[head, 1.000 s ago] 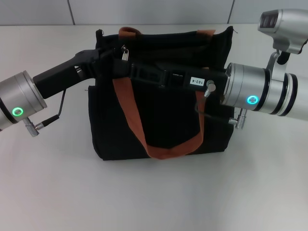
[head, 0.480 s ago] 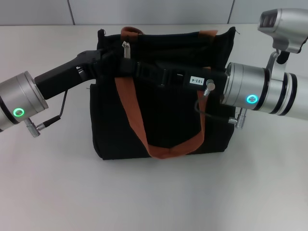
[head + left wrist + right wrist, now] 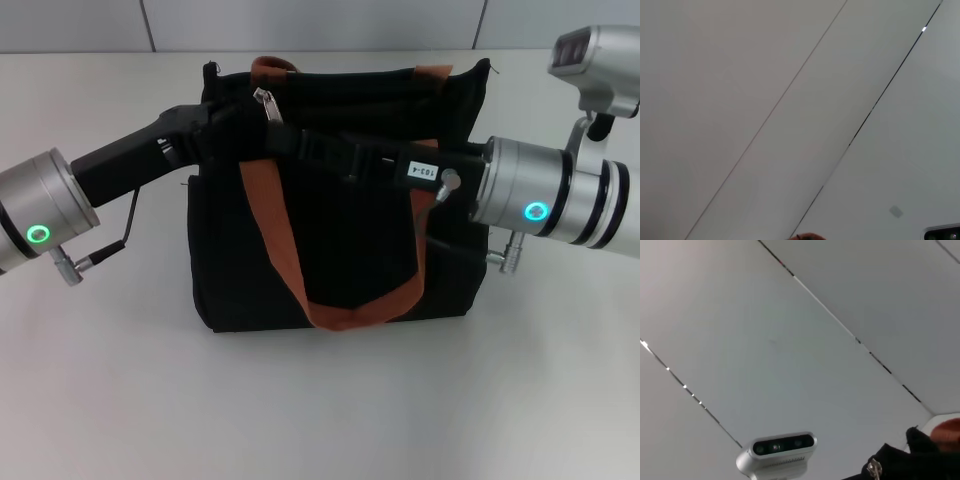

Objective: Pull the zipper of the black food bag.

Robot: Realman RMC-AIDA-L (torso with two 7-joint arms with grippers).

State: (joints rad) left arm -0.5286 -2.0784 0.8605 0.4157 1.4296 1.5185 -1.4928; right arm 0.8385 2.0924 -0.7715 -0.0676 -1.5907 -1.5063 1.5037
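Note:
The black food bag (image 3: 350, 240) stands upright in the middle of the table, its rust-brown straps (image 3: 283, 250) hanging down its front. The silver zipper pull (image 3: 267, 103) sticks up at the bag's top near the left corner; it also shows in the right wrist view (image 3: 873, 469). My right gripper (image 3: 278, 133) reaches across the bag's top from the right and is shut just under the pull. My left gripper (image 3: 226, 122) comes in from the left and sits at the bag's top left corner, black against black fabric.
The bag rests on a plain white table (image 3: 320, 400), with a grey wall behind. The left wrist view shows mostly wall panels. The right wrist view shows wall panels, my left wrist camera (image 3: 777, 449) and a corner of the bag (image 3: 912, 460).
My right arm has drawn back to the right, and the zipper pull has moved a little to the right with it. The left arm has stayed in place.

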